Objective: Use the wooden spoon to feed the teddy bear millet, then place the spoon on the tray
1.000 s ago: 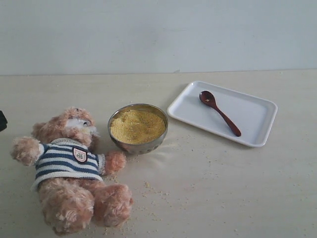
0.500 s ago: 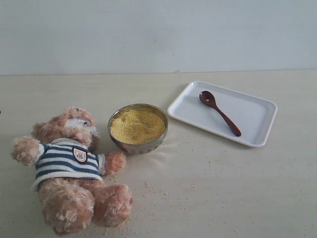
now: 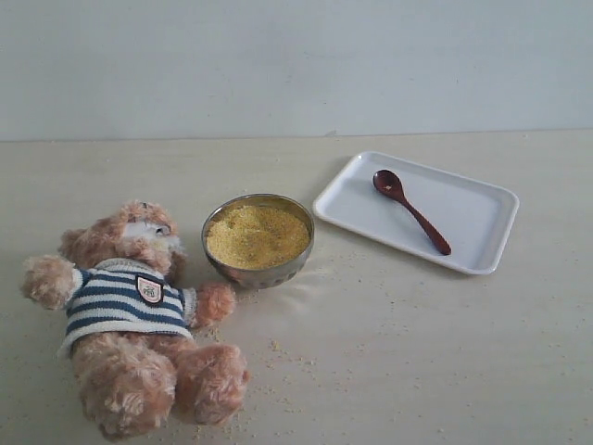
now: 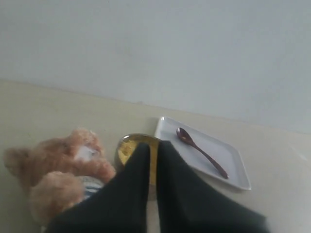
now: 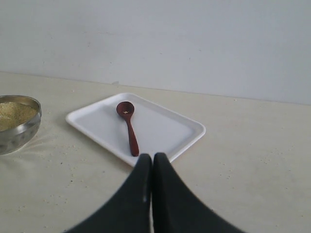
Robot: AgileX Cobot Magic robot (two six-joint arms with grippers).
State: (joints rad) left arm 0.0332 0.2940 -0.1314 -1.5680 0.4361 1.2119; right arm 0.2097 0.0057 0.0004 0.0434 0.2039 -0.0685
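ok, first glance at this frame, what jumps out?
The teddy bear in a striped shirt, lying on its back at the lower left of the exterior view. Beside it is a metal bowl full of yellow millet; to the right, the wooden spoon lies on the white tray.

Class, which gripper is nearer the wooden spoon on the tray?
Right. The right gripper is just short of the tray holding the wooden spoon; the left gripper is farther off, with the millet bowl between.
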